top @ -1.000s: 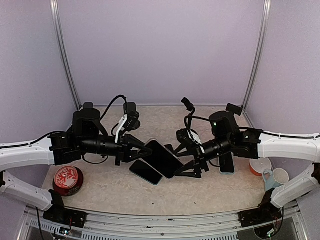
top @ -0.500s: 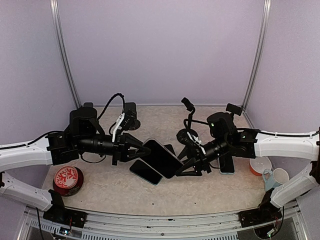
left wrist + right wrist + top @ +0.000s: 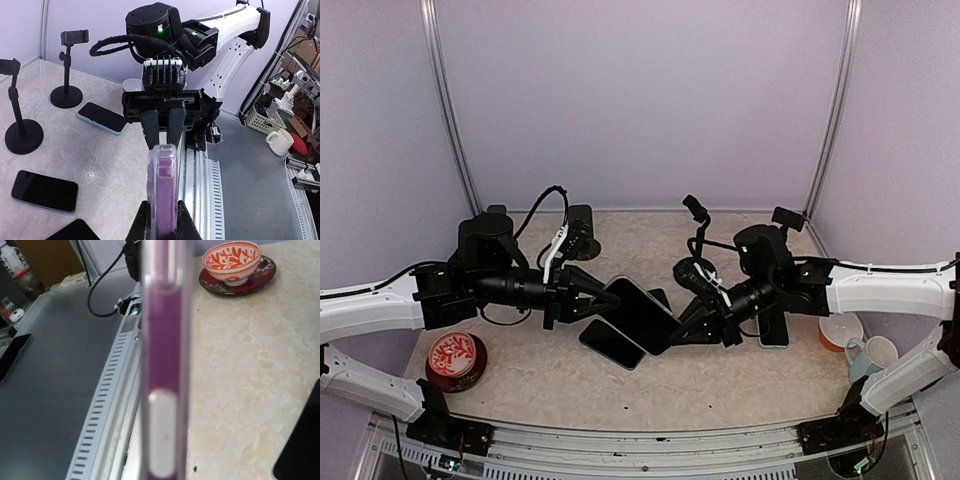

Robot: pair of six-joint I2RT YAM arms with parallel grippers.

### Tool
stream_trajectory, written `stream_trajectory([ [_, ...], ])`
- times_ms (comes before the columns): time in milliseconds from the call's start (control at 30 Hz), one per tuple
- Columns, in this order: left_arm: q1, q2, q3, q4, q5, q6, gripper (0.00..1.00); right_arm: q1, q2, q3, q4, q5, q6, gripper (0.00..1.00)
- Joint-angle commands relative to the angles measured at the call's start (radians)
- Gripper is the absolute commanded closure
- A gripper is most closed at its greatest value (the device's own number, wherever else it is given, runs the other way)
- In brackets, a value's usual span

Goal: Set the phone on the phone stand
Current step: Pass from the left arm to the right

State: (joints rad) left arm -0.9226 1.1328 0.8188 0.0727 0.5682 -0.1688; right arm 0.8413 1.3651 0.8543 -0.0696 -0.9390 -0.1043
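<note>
My left claw (image 3: pixel 605 298) is clamping the phone (image 3: pixel 642 315) in the middle of the frame, above the counter (image 3: pixel 540 375). The right claw (image 3: pixel 695 328) is facing its other end and gripping it.

High rear overview — wrist views sharing phone (image 3: pixel 161 190)

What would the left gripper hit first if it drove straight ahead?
The right gripper: it faces head-on, fingers flanking the far end of the phone that the left gripper holds. The gap between them is unclear.
</note>
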Motion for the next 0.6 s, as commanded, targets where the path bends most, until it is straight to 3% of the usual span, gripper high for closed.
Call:
stream_trajectory([
  [0,0.009,-0.02,0.011,0.068,0.025,0.014,0.89,-0.006,0.002,0.018,0.0,-0.002,-0.006,1.0],
  [167,0.019,-0.028,0.01,0.067,0.008,0.01,0.53,-0.005,-0.039,0.004,0.027,0.083,-0.017,1.0],
  [300,0.028,-0.035,0.004,0.073,-0.01,0.0,0.3,-0.005,-0.074,-0.017,0.064,0.164,-0.018,1.0],
  [567,0.04,-0.019,-0.007,0.111,-0.097,-0.095,0.01,-0.005,-0.14,-0.066,0.153,0.31,0.004,1.0],
])
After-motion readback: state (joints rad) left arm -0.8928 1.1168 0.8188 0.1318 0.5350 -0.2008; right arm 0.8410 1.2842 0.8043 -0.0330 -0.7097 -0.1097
